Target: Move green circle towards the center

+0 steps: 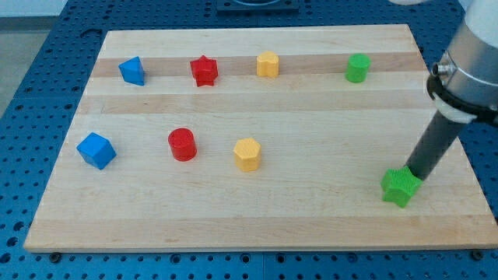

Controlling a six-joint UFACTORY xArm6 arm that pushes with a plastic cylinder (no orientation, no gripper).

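The green circle (357, 68) stands near the view's top right of the wooden board (311, 210). A green star-shaped block (401, 187) sits at the view's lower right. My tip (412, 174) rests just at the upper right of the green star, touching or almost touching it, far below the green circle. The dark rod rises from there to the arm at the view's right edge.
A blue block (132, 71), a red star (204, 71) and a yellow block (268, 64) line the view's top. A blue cube (96, 150), a red circle (182, 145) and a yellow hexagon (247, 154) lie in a lower row at the left.
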